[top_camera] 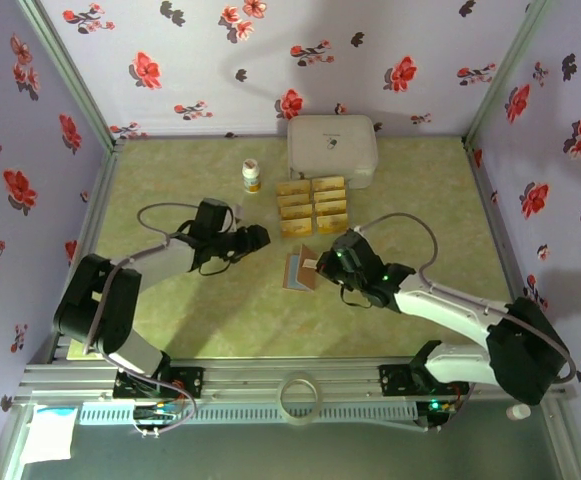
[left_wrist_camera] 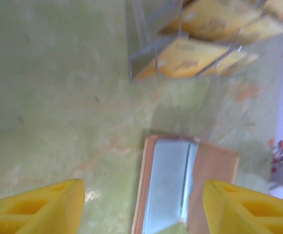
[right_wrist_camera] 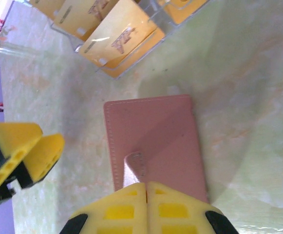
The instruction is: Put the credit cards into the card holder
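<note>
Right tool tight on card holder's strap; left tool wide, bare table around, credit cards beyond.

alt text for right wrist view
The shut yellow right fingers pinch a flap of the pink card holder on the green table. Gold credit cards sit in a clear rack beyond; the left fingers show at left.
</note>
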`<state>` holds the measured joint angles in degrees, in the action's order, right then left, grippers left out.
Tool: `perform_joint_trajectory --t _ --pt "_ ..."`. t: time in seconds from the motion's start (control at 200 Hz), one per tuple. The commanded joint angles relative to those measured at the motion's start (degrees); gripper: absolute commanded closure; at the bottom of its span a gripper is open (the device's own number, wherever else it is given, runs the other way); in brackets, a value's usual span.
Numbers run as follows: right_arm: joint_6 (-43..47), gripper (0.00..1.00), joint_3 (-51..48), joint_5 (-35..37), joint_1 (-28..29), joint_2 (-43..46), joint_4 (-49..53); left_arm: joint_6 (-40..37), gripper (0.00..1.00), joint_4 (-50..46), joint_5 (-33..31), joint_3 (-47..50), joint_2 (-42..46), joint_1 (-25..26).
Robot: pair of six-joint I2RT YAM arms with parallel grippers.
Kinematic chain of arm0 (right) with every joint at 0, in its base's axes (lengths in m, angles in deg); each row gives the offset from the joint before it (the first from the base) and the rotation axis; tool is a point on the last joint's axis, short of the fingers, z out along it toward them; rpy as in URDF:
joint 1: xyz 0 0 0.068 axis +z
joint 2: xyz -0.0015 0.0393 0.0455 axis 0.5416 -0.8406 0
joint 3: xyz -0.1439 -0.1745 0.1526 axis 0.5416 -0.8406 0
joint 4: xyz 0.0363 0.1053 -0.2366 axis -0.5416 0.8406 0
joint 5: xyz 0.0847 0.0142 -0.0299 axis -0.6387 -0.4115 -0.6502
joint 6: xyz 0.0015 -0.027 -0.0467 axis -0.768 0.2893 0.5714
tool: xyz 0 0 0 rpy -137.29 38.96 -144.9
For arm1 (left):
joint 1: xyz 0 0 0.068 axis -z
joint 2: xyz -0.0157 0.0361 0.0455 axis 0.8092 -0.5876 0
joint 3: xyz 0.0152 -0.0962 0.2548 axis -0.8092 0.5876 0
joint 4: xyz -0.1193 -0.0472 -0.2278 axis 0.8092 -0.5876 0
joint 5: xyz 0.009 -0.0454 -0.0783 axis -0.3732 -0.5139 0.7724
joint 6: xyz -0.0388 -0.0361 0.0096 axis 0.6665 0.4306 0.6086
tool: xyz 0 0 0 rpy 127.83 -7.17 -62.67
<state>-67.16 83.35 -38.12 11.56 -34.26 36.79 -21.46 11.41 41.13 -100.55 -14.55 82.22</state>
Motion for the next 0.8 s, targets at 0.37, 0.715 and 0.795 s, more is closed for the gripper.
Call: perform_joint_trajectory --t 0.37,0.715,0.795 --pt "2.3 1.00 -9.2 -2.3 -7.8 9.3 -1.6 -10.9 0.33 -16.8 -11.2 -14.4 -8.6 9.5" --pt "7.3 1.00 -13.9 -5.7 -10.9 9.8 -1.5 -14.2 0.32 -20.5 -13.1 -22.4 -16.5 11.8" --pt "8.7 1.00 -14.5 -5.6 -11.4 9.8 -0.4 -15.3 0.32 -21.9 -14.3 -23.5 -17.8 12.3"
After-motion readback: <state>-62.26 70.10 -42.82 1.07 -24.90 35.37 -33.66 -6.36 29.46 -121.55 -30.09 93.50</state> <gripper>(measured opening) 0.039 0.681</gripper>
